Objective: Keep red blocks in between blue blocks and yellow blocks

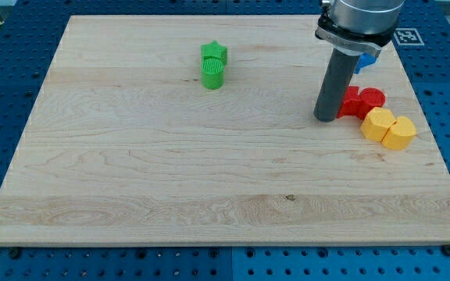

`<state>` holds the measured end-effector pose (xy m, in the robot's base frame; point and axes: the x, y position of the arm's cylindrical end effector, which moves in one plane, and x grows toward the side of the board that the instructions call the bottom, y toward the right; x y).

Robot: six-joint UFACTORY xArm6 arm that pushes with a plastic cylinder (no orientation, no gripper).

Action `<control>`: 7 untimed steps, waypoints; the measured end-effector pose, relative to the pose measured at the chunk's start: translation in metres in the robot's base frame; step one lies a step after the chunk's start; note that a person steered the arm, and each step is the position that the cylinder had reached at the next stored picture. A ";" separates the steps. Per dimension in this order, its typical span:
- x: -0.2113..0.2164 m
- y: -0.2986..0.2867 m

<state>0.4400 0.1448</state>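
Observation:
My tip (326,118) rests on the board at the view's right, touching or just left of the red blocks. Two red blocks (362,101) sit side by side; the right one looks like a cylinder. Two yellow blocks (389,127) lie together just below and right of the red ones, touching them. A blue block (365,59) sits above the red blocks, mostly hidden behind the arm's body; its shape cannot be made out.
A green star (214,53) and a green cylinder (212,74) stand together at the view's upper middle. The wooden board (170,179) ends close to the right of the yellow blocks. The arm's body (358,19) hangs over the top right.

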 end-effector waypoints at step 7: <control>-0.027 0.012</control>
